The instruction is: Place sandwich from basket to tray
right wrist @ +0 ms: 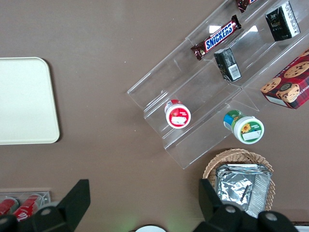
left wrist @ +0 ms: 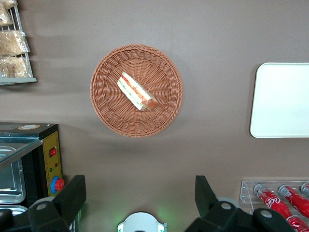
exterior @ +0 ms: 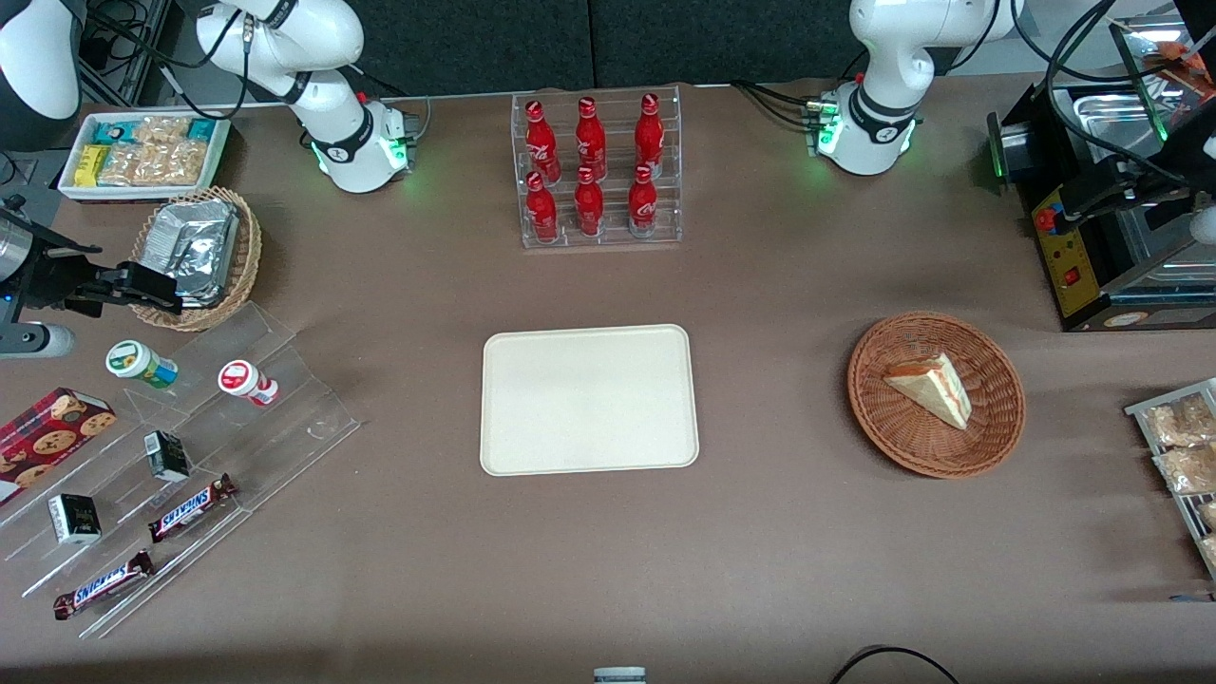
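The sandwich (exterior: 936, 385) (left wrist: 136, 92), a pale triangular wedge with red and green filling at its edge, lies in the round reddish-brown wicker basket (exterior: 874, 408) (left wrist: 111, 116). The cream tray (exterior: 589, 399) (left wrist: 285, 101) (right wrist: 24, 101) sits flat at mid-table with nothing on it, a gap of bare table between it and the basket. My left gripper (exterior: 1078, 201) (left wrist: 139, 193) hangs high above the table by the basket. It is open, its fingers (left wrist: 72, 193) wide apart with nothing between them.
A black appliance with a metal tray (exterior: 1102, 247) stands toward the working arm's end, with a wire rack of snack packets (exterior: 1183, 456) nearer the camera. A clear rack of red bottles (exterior: 597, 171) stands farther back than the tray. An acrylic snack display (exterior: 190, 456) and a foil-packet basket (exterior: 195, 255) lie toward the parked arm's end.
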